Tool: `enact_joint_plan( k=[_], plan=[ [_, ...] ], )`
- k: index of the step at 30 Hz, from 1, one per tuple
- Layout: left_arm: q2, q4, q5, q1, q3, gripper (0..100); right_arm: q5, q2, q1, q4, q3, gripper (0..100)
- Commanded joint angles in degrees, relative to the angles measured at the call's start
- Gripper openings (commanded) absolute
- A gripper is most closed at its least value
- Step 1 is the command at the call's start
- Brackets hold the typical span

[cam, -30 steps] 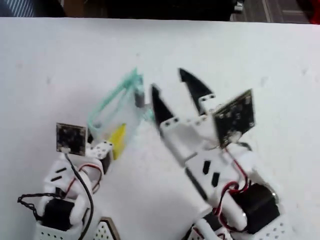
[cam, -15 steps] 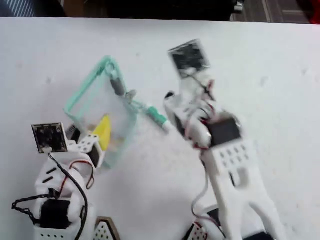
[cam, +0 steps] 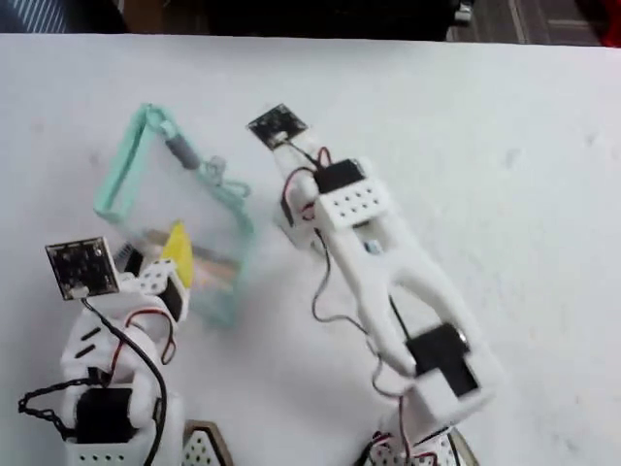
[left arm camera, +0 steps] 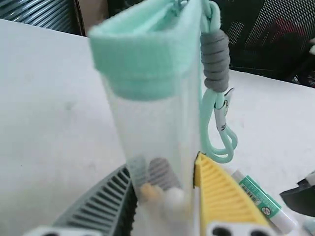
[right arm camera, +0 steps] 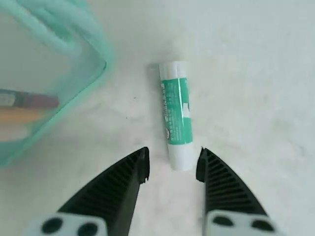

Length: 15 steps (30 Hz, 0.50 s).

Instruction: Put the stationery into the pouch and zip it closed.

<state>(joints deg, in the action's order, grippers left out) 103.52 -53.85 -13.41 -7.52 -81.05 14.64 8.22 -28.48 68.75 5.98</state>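
The left gripper (left arm camera: 164,169) has its fingers clamped on the pouch (cam: 170,199), one yellow finger (left arm camera: 221,201) and one grey finger (left arm camera: 106,206) pressing the clear wall from either side near one end. The pouch is clear with mint trim. It sits toward the left of the white counter (cam: 485,146), rising at a tilt from the fingers to its far trimmed end. A mint cord (left arm camera: 219,132) with a grey wrapped knot (left arm camera: 215,59) hangs from that end on the side facing the other arm. Through the clear wall a few pens (left arm camera: 157,182) lie inside, down by the clamped end; whether the zip is open cannot be told. The glue stick (right arm camera: 176,115), white with a green label, lies flat on the counter just beside the pouch and apart from it, outside the pouch. The right arm stretches across the middle of the counter toward the pouch, and the right gripper (right arm camera: 173,158) sits low over the counter at the near end of the glue stick. Its two black fingers (right arm camera: 123,182) are spread apart, one on each side of that end, with a gap on both sides and nothing held. In the left wrist view a dark fingertip of that gripper (left arm camera: 300,196) shows next to the glue stick.
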Motion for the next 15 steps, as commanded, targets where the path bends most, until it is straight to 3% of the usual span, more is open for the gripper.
enact_joint_plan(
  k=[1,15],
  plan=[
    [-0.57,1.58,-0.35,-0.48,1.32,18,0.62,6.37,-0.04,-0.40,-6.86,15.2],
    [-0.57,1.58,-0.35,-0.40,1.32,18,1.05,23.87,0.13,-0.13,-21.54,14.7]
  ],
)
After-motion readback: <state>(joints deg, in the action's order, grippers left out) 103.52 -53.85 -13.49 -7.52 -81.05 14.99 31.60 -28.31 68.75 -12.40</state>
